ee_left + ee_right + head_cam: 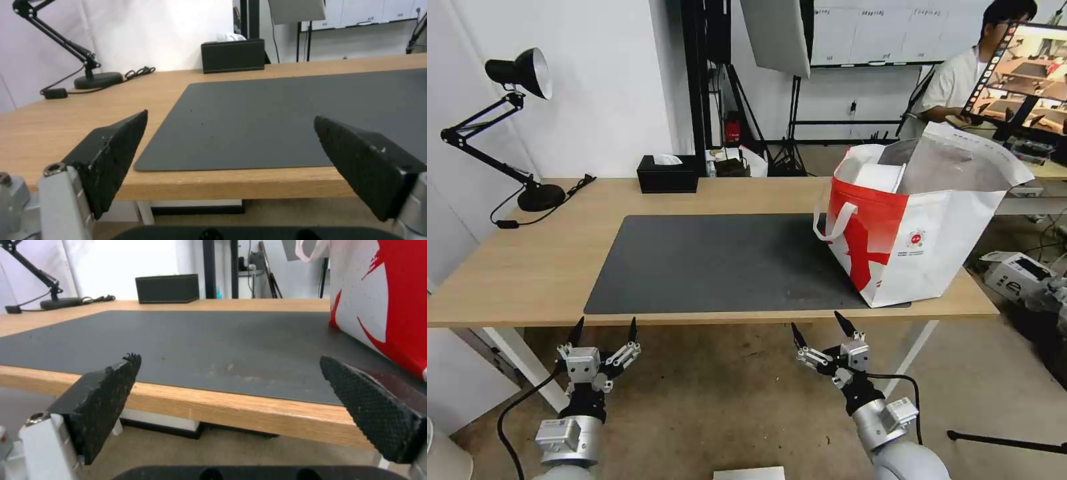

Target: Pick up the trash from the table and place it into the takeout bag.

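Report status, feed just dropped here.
Left gripper and right gripper open, in front of table edge. Takeout bag upright on mat. No trash on table.

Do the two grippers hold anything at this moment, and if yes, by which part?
Nothing is held. The left gripper and the right gripper both are in front of the table's near edge with jaws open and empty.

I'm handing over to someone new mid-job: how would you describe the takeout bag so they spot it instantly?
Start at the long wooden table and follow its dark grey mat to the robot's right end. The takeout bag stands there, partly on the mat. It is the only tall, red-and-white thing there, with white loop handles and silver lining, unlike the low black tissue box at the back.
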You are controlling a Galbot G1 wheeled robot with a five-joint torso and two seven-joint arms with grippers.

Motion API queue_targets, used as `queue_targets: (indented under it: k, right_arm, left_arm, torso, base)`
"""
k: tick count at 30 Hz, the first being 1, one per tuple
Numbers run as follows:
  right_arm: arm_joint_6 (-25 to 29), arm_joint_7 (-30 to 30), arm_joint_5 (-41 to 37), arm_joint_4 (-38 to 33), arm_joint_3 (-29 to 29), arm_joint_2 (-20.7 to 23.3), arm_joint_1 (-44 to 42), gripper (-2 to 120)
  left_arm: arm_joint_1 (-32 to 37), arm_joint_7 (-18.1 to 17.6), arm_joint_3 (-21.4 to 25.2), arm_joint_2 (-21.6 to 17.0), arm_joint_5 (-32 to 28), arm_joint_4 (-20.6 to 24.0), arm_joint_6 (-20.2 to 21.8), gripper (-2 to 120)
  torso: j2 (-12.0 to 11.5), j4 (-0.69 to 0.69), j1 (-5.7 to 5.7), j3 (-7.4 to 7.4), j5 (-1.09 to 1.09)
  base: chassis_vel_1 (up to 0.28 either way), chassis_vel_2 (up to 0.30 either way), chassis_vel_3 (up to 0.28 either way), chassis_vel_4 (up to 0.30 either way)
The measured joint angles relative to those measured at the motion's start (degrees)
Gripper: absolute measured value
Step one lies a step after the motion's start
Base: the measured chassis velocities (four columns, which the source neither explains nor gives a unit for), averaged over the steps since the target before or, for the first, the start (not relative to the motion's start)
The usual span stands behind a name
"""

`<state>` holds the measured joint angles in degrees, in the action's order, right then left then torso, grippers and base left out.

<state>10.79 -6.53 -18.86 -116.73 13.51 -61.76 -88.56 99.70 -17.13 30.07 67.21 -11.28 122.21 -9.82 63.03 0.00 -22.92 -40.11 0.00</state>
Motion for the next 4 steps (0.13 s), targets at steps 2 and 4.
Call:
queue_targets:
  k: [2,4]
  right_arm:
    - [0.0,0.0,0.0,0.0,0.0,0.0,0.0,100]
    - [0.0,0.0,0.0,0.0,0.0,0.0,0.0,100]
  left_arm:
    - [0.0,0.0,0.0,0.0,0.0,0.0,0.0,100]
    - [0.0,0.0,0.0,0.0,0.0,0.0,0.0,100]
  torso:
    - [0.0,0.00,0.00,0.00,0.00]
    - [0.0,0.00,0.00,0.00,0.00]
  base:
    - [0.000,0.000,0.000,0.000]
    - [0.000,0.000,0.000,0.000]
